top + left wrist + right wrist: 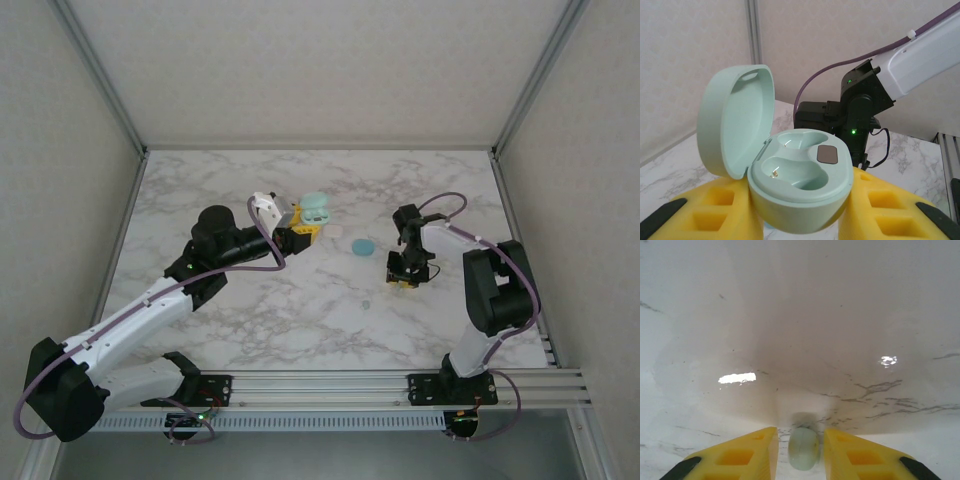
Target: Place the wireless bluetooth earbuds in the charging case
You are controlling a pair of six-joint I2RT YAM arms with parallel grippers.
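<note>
Between spread fingers [742,456] of the right pincer [800,434] an earbud [803,450] lies lengthwise; left pincer [800,200] pinches the case [790,175].

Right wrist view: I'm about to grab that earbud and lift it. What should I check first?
1. Earbud centred in the right gripper: ok.
2. Fingers touching the earbud: not ok, slim gaps on both sides.
3. Charging case clamped in the left gripper: ok.
4. Case lid open: ok.
5. Both sockets empty: ok.
6. Earbud's orientation matches a socket: cannot tell.
</note>
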